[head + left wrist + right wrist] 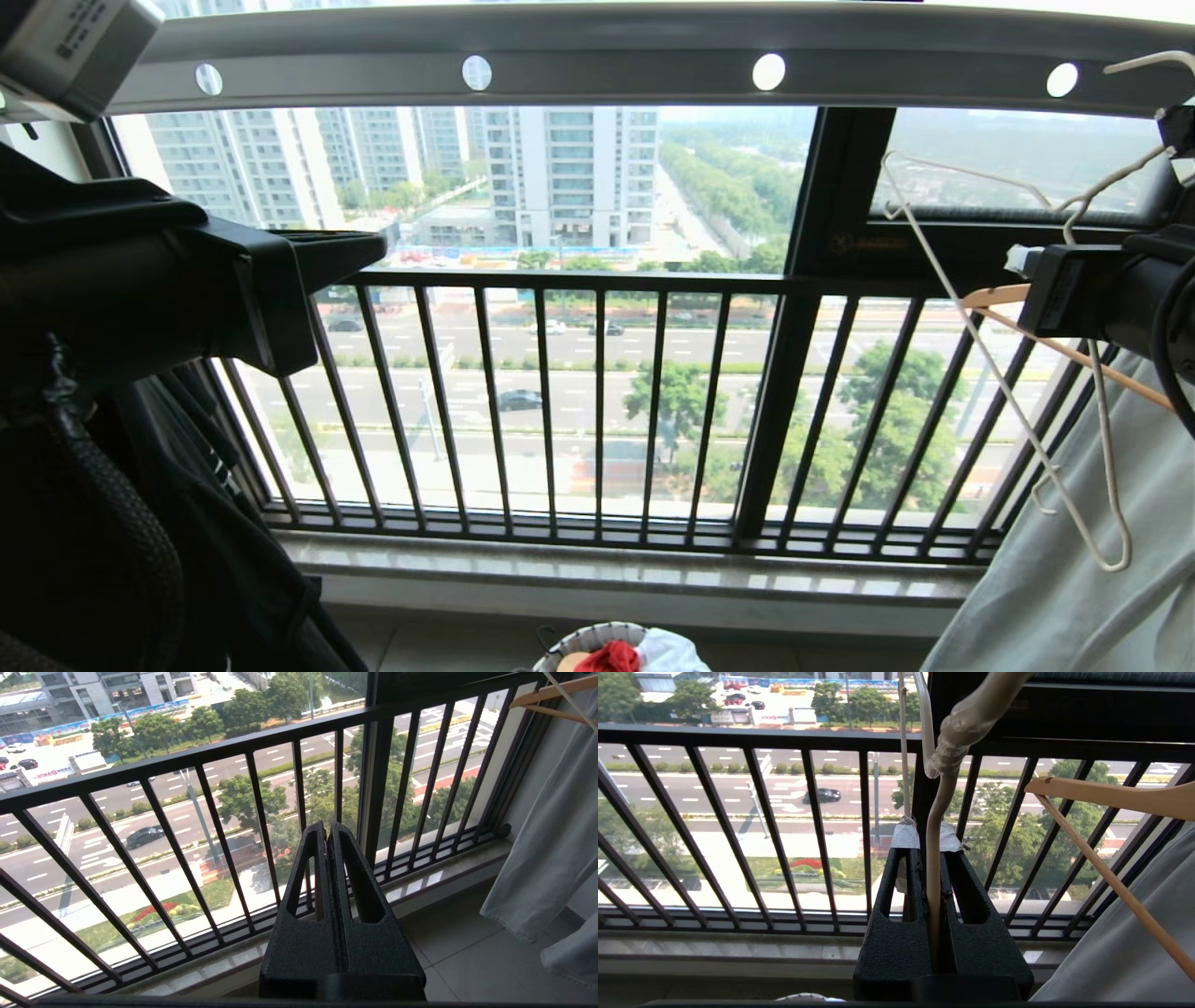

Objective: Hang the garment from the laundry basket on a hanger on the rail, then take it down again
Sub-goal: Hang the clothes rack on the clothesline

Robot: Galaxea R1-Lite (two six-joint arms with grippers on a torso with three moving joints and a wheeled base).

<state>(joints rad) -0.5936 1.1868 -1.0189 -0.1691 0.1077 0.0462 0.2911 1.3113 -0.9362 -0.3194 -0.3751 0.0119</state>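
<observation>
One thin cream hanger (1004,373) is clamped between the right gripper's (934,858) fingers near its twisted neck, held below the grey rail (616,70), its long axis slanting down to the right. The red garment (611,658) lies in the laundry basket (583,642) on the floor. The left gripper (327,833) hovers at the railing (560,280), fingers pressed together on nothing. No writing can be read.

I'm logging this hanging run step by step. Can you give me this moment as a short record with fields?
hanger: cream wire hanger, off the rail, bare
right gripper: shut on the hanger's neck, at right
left gripper: shut, empty, raised at left before the window railing
garment: red, in the basket on the floor
basket: also holds something white
wooden hanger: at right, in front of pale cloth
</observation>
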